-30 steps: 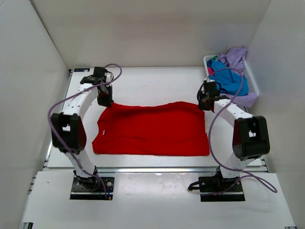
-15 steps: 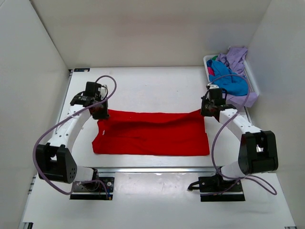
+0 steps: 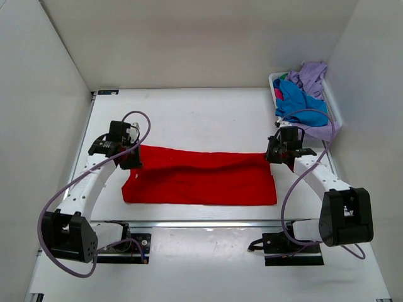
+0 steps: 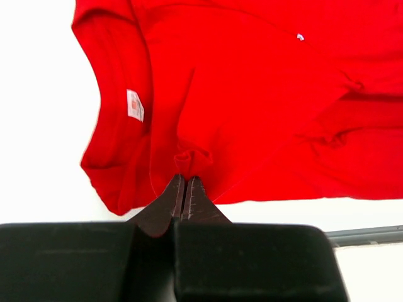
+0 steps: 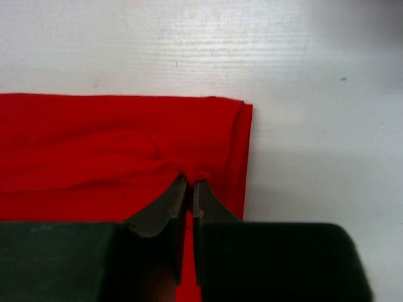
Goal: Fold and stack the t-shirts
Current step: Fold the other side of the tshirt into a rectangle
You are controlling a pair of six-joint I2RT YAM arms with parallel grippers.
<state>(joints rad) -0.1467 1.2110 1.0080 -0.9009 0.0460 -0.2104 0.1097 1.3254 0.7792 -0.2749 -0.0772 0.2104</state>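
The red t-shirt point(image 3: 200, 177) lies folded lengthwise across the table's middle, its far edge lifted at both ends. My left gripper point(image 3: 131, 157) is shut on the shirt's far left corner; in the left wrist view point(image 4: 186, 177) a pinch of red cloth bunches at the tips, with the collar tag point(image 4: 135, 104) to the left. My right gripper point(image 3: 275, 157) is shut on the far right corner; in the right wrist view point(image 5: 190, 182) the cloth point(image 5: 94, 151) puckers at the tips. Blue point(image 3: 301, 100) and lavender point(image 3: 310, 75) t-shirts lie heaped in the basket.
The white slatted basket point(image 3: 334, 112) stands at the back right against the right wall. White walls close in the table on the left, back and right. A metal rail point(image 3: 208, 223) runs along the table's near edge.
Both grippers have pulled the shirt's far edge toward the near side, so the red shirt is narrower front to back. Both stay shut on the cloth.
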